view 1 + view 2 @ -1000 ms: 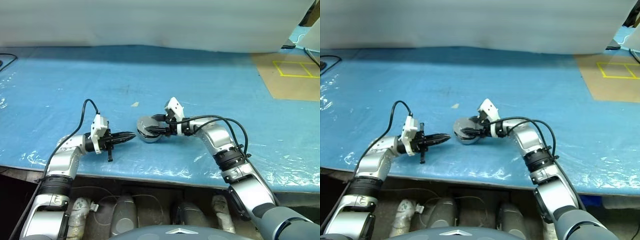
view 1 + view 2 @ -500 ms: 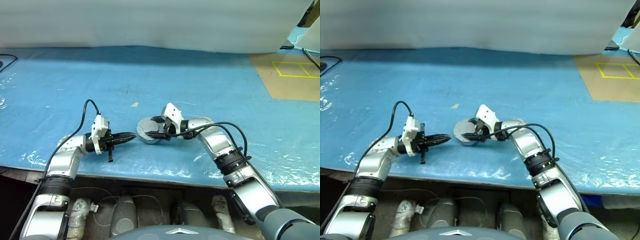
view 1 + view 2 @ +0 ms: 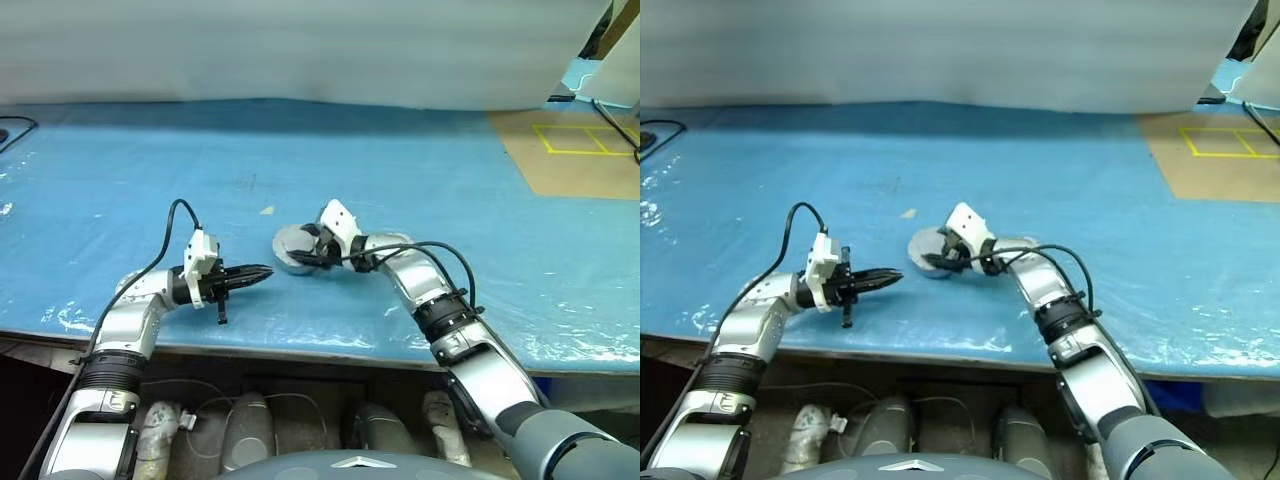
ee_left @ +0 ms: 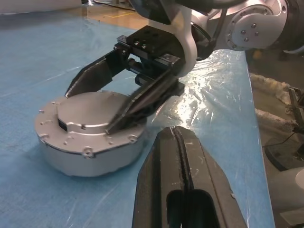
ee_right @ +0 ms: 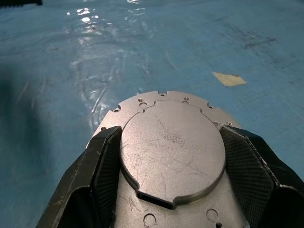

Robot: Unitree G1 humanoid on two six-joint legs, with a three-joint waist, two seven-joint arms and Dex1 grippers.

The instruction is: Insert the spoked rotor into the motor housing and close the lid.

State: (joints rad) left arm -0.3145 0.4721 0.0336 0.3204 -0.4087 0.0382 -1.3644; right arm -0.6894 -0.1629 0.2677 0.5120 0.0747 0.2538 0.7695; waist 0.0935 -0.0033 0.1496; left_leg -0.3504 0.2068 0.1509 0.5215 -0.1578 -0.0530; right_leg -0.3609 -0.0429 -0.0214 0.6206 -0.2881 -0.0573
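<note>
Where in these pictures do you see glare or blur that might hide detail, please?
Left wrist view: bright glare on the wrinkled plastic film beside the right claw; the left claw looms close and soft. Right wrist view: white reflections streak the blue table cover; the closed motor housing is sharp. Head views: glints along the cover's near edge.

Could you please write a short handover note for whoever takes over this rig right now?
Left gripper: jaws shut, empty, beside the motor housing on the blue table.
Right gripper: jaws spread around the raised round lid on top of the housing.
Done: the lid sits on the housing; no windings or rotor visible.
Left: confirm the lid is seated, release, withdraw.
</note>
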